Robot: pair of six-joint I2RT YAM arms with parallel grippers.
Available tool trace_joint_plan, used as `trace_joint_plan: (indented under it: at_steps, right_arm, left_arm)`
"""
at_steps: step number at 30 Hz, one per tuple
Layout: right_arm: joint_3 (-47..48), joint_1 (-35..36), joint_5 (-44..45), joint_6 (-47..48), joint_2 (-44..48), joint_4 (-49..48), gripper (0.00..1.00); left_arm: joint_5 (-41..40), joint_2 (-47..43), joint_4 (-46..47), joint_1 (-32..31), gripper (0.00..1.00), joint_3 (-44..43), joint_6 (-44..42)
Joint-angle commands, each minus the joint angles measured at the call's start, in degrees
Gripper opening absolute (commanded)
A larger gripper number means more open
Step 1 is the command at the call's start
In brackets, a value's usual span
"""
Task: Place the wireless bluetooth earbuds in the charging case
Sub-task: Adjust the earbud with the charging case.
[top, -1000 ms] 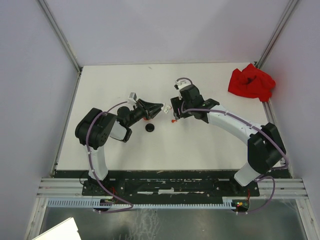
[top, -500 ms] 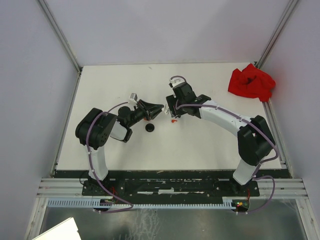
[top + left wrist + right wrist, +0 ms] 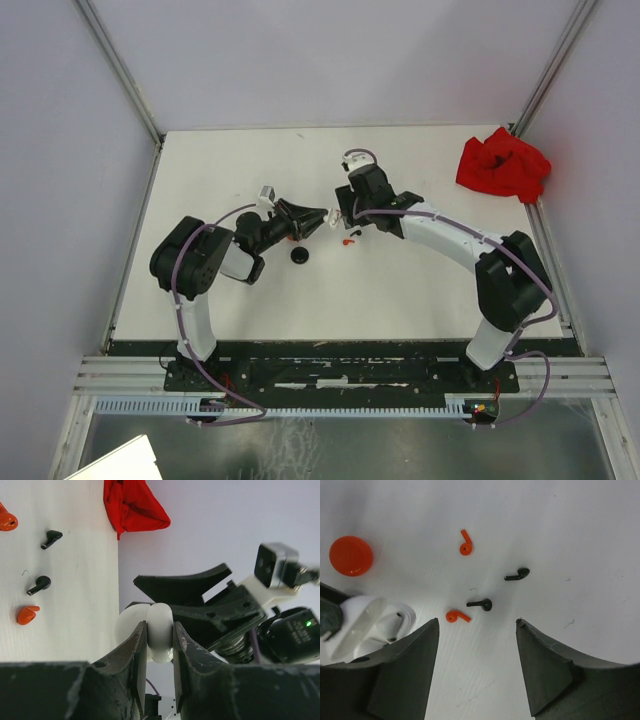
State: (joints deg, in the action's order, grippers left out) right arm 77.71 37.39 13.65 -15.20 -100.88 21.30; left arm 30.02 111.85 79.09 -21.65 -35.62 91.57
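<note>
Beside the black earbud (image 3: 482, 603), at eight o'clock, lies a red earbud (image 3: 456, 615) your released right jaws could snag; left jaws clench the case (image 3: 160, 625).

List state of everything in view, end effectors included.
Left end effector: shut on white case.
Right end effector: open, empty.
White case: held, looks open.
Red case: closed, on table.
Black case: on table.
Red earbuds: loose on table.
Black earbuds: loose on table.
Red cloth: crumpled.

Left tool (image 3: 160, 630) pinched, right tool (image 3: 477, 625) splayed
</note>
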Motion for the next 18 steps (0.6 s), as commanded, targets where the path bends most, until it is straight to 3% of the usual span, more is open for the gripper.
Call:
trace_joint_plan:
  at_steps: [1,5,10,14,18]
  right_arm:
    - [-10.5,-0.1,1.8,2.3,10.2,-11.7,0.72]
    - [-20.8,-0.1,1.7,5.6,16.0,-23.1,0.74]
    - [-25.1,0.0,2.1,6.9,15.8,-28.8,0.73]
    - [-31.3,0.7,-0.1,8.5,14.7,-43.2,0.74]
    - [-32.3,1.6,-0.3,8.9,13.1,-48.0,0.74]
  left_arm:
    - [-1.9,-4.1,-2.1,-0.3,0.03,-2.8,-2.5]
    - [-8.0,-7.3,-10.8,-0.5,0.03,-3.4,-3.5]
    - [-14.4,-8.5,-17.8,-1.5,0.03,-5.7,-1.3]
    - [-15.9,-6.5,-17.6,-3.3,0.03,-7.6,3.7]
    - [-18.1,-5.9,-18.6,-5.7,0.03,-8.9,5.5]
